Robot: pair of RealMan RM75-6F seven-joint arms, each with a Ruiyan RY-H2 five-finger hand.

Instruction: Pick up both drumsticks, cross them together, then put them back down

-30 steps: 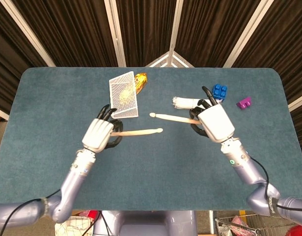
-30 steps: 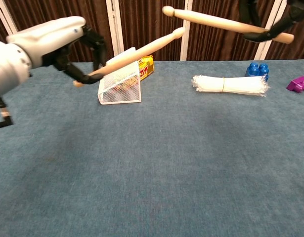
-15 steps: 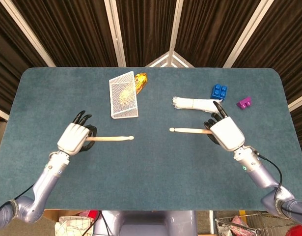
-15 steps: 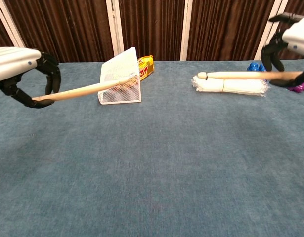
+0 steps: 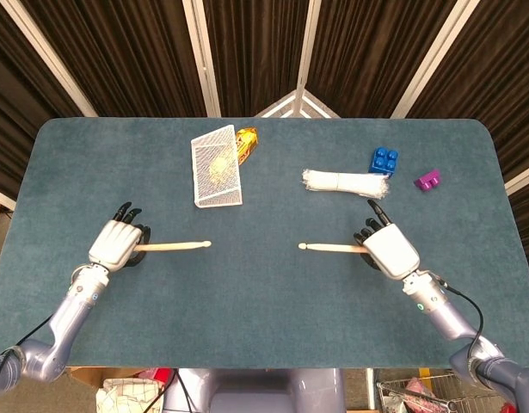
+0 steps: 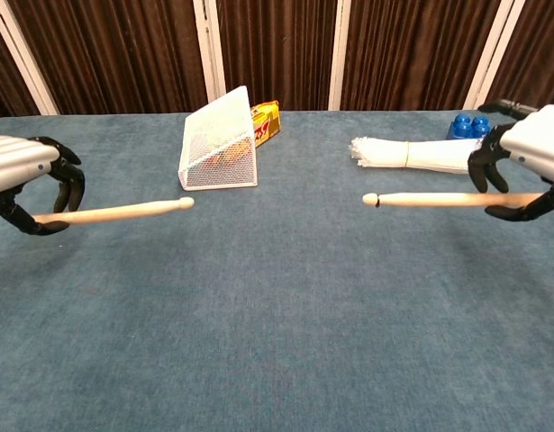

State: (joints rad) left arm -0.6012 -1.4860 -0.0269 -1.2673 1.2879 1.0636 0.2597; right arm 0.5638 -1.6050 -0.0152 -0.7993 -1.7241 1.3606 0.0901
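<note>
My left hand [image 5: 114,245] [image 6: 24,180] grips the butt of a pale wooden drumstick [image 5: 174,246] [image 6: 123,211] at the table's left side, its tip pointing toward the middle. At the right, my right hand [image 5: 389,249] [image 6: 529,157] holds the other drumstick [image 5: 331,248] [image 6: 439,199], whose tip points left. In the chest view both sticks lie near level, a little above the blue cloth. A wide gap separates the two tips.
A tipped white mesh basket [image 5: 217,167] [image 6: 217,142] with a yellow packet [image 5: 247,143] [image 6: 266,121] behind it stands at the back left. A white bundle of ties [image 5: 344,182] [image 6: 419,154], a blue brick [image 5: 384,160] [image 6: 466,125] and a purple piece [image 5: 427,180] lie at the back right.
Both hands have swung outward and down with their drumsticks. The sticks, whose tips were close together high over the middle a second ago, are now far apart and low.
</note>
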